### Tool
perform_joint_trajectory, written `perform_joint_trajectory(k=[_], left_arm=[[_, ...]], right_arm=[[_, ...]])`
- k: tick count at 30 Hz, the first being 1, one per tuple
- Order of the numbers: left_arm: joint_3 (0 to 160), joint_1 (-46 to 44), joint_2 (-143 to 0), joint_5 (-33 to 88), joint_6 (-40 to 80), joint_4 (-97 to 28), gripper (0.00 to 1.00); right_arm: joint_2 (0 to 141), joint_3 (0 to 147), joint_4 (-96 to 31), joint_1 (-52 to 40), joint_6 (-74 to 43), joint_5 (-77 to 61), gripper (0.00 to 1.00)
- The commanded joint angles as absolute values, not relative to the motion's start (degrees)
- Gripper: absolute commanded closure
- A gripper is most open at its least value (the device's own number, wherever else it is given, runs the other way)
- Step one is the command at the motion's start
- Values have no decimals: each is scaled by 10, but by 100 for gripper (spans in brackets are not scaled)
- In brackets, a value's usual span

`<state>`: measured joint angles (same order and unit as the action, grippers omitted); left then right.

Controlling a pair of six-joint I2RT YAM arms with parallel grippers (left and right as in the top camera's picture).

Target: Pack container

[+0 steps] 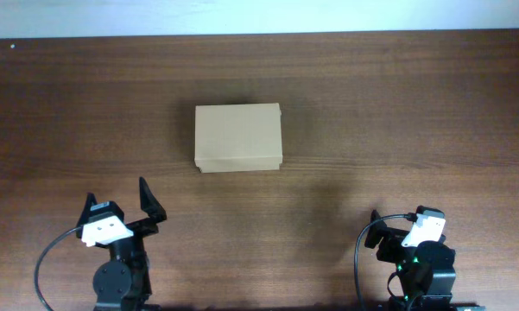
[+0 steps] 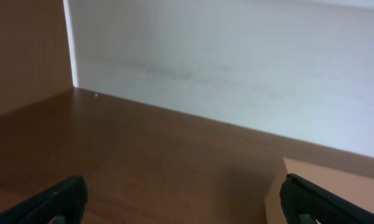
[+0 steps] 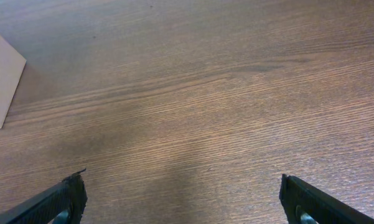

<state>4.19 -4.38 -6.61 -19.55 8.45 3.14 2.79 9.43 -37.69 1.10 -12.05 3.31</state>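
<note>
At the near edge of the table (image 1: 414,104) we found both arms drawn back. The left claw (image 1: 117,193) sat towards the near left corner, its fingers spread wide with nothing between them. The right claw (image 3: 183,188) sat towards the near right corner, likewise spread wide and empty; its wrist view showed only bare wood grain between the two dark fingertips (image 3: 71,193).

Further in, the container (image 1: 238,136) lay flat on the table, roughly midway between the left and right edges and somewhat nearer the far edge than the near one. We saw a plain tan cardboard box with its lid down. It was well apart from both claws, and neither touched it. One corner of it appeared at the left edge of the right wrist view, and another at the lower right of the left wrist view.

Beyond the far edge stood a pale wall (image 2: 236,62).
</note>
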Motion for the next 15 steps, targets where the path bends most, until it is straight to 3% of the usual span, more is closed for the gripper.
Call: perform_joint_trajectory(k=[1,15], left_arm=[[14,-36,-48,-198,85,34,0],[5,-36,-44,-197,85,-31,0]], right_arm=[[21,90,-377,15,-125,30,1],[21,90,-377,15,-125,30,1]])
